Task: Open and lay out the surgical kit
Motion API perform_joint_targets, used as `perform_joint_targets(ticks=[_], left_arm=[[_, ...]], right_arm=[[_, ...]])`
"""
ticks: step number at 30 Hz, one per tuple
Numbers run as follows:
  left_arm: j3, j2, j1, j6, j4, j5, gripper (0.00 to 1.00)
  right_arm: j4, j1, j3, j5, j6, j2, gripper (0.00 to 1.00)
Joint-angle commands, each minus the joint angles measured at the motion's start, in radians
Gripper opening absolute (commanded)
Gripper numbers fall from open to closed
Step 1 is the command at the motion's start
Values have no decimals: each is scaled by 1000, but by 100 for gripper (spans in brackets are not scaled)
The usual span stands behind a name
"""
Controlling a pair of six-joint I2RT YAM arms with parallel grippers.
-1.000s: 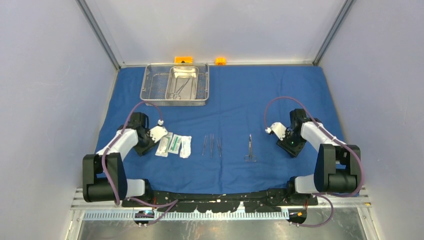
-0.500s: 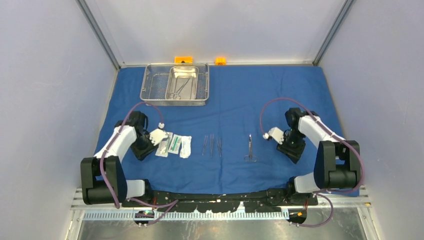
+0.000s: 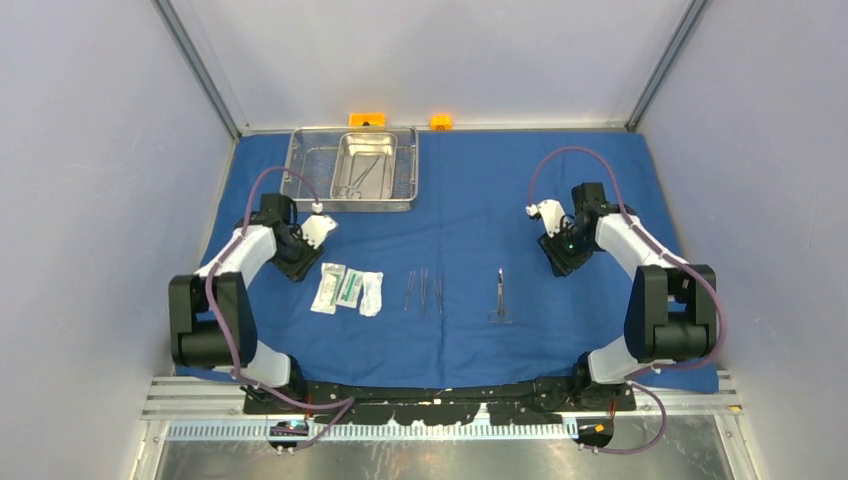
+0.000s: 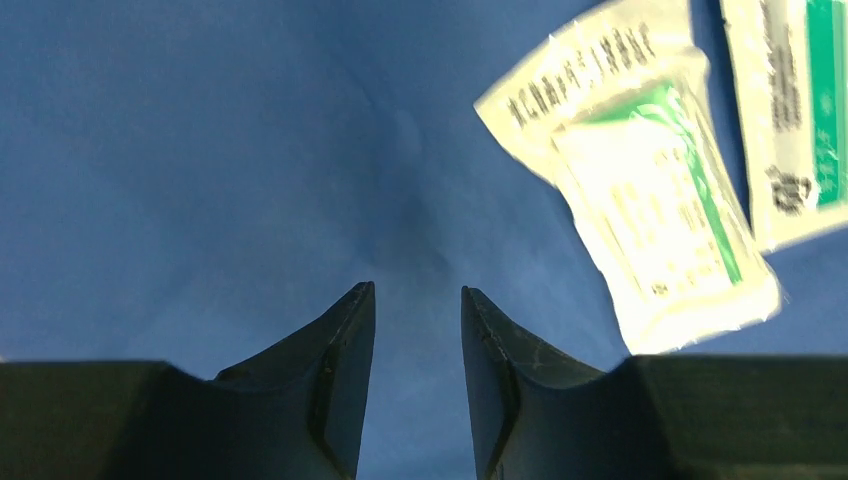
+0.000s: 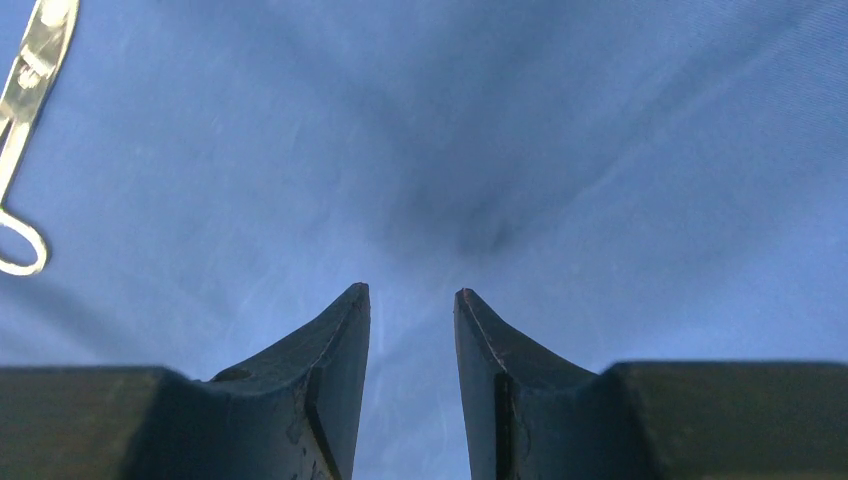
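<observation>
Over the blue cloth wrap (image 3: 480,190), the left gripper (image 4: 415,300) is hovering, jaws narrow and empty, near three packets (image 3: 347,289). Forceps (image 3: 424,290) and scissors (image 3: 500,297) are lying further right, then the right gripper (image 5: 410,295), equally narrow and empty. Instruments (image 3: 358,178) are lying in the tray (image 3: 388,150) inside the far mesh basket (image 3: 300,170), so fetching them likely means lifting clear of both rims.

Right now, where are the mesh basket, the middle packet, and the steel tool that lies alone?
mesh basket (image 3: 312,165): overhead view, bare mesh floor near its left wall.
middle packet (image 3: 348,288): overhead view, its green-printed centre.
steel tool (image 3: 500,295): overhead view, middle of its shank.
</observation>
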Motion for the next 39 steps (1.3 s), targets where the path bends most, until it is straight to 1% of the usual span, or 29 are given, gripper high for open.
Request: perform_joint_targets(ticks=[1, 5, 11, 16, 19, 23, 25, 28, 32, 33, 37, 39], left_arm=[[36, 74, 0, -82, 150, 16, 39], [13, 106, -3, -27, 116, -25, 39], [-49, 110, -16, 56, 59, -86, 37], [-67, 125, -30, 75, 19, -109, 33], [-79, 120, -31, 78, 1, -109, 32], [-105, 100, -29, 87, -13, -109, 31], [-122, 91, -31, 93, -12, -115, 30], [-140, 78, -30, 99, -15, -120, 28], [-151, 55, -30, 104, -36, -123, 20], [-152, 48, -30, 110, -44, -123, 18], [-162, 21, -29, 140, -93, -123, 6], [-172, 13, -30, 162, -118, -157, 2]], right_arm=[[158, 2, -44, -14, 88, 48, 42], [141, 2, -110, 32, 15, 56, 41], [32, 2, -142, 90, -90, 79, 41], [-56, 2, -138, 131, -152, 110, 40], [-72, 34, -162, 170, -176, 112, 38], [-79, 47, -205, 202, -197, 111, 35], [-87, 47, -218, 202, -205, 107, 29], [-97, 48, -225, 202, -209, 99, 17], [-135, 47, -233, 203, -229, 88, 2], [-145, 48, -237, 203, -236, 81, 1], [-191, 48, -251, 203, -260, 68, 0], [-208, 48, -258, 219, -268, 61, 0]])
